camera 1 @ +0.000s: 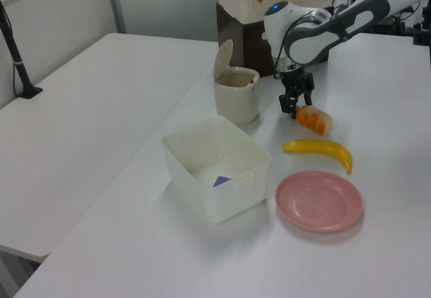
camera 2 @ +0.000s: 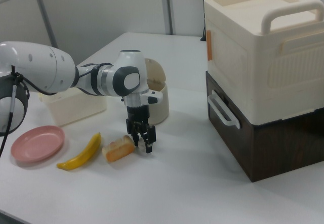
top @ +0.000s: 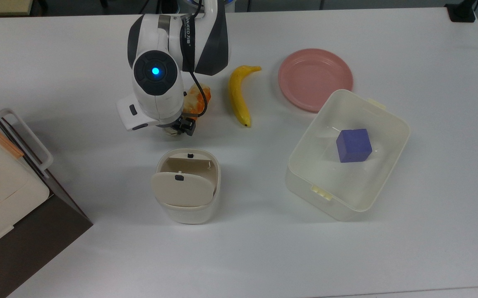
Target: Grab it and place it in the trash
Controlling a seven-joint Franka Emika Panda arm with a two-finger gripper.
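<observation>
Top view: white table (top: 387,256) bearing, from largest to smallest, the brown-and-cream cabinet (top: 3,198) at the top view's left edge, the white robot arm (top: 160,78), a translucent tub (top: 348,155) holding a purple cube (top: 353,145), a pink plate (top: 315,78), the cream bin (top: 187,186) with its beige lid (top: 183,188) tipped up, a banana (top: 238,97), an orange-and-white food piece (top: 197,99), and the crumpled paper ball (top: 170,131). The ball lies on the table under the gripper (top: 177,127), between food piece and bin. Right view: gripper (camera 2: 141,143) fingers point down, parted widely beside the food piece (camera 2: 119,148); whether they grip the ball cannot be told.
</observation>
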